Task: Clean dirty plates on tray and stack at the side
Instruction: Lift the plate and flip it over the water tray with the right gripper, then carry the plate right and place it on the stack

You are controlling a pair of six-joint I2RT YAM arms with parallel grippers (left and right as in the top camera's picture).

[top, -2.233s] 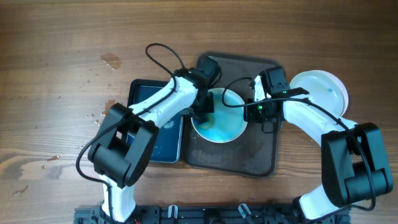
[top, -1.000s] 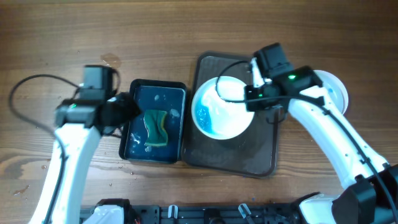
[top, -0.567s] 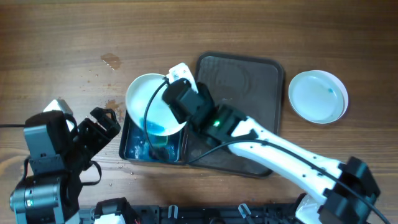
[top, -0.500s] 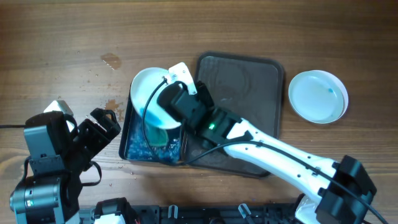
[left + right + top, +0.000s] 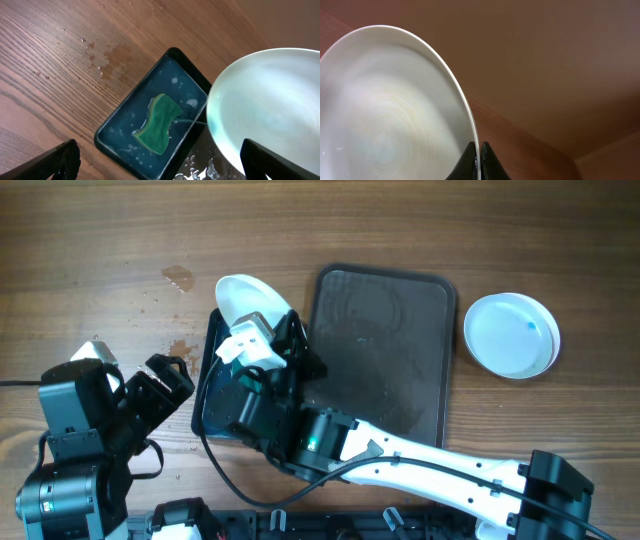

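The plate (image 5: 245, 298) that lay in the middle of the tray (image 5: 380, 410) two seconds ago, blue-smeared and with both arms working over it, is off the tray. The right gripper (image 5: 477, 159) has carried it across to the left of the tray, over the far end of the basin (image 5: 125, 115). Half a second ago it hung there nearly flat with a blue pool in it. Now it is tipped steeply, almost on edge as seen from overhead. The right wrist view shows the two fingers pinching the plate's rim, one on each face. The inner face looks pale in both wrist views, with at most a faint tint and no blue pool, so the dirty water has probably run off into the basin.

The left gripper (image 5: 165, 378) has pulled well back to the left of the tray, beyond the basin, with its fingers spread wide and holding nothing. The sponge (image 5: 159, 122) lies loose in the basin water.

The tray itself is now bare, so no dirty plate is left on it. The side stack (image 5: 510, 332) sits on the table just to the right of the tray, with a small blue fleck showing on its top face. How many plates it holds cannot be told from above.

By my reading, the washing is done and this is the drain-off. What is left is to level the plate, carry it back across the tray and set it on the stack — a long reach on a thin wet rim, where a slip is the main risk.
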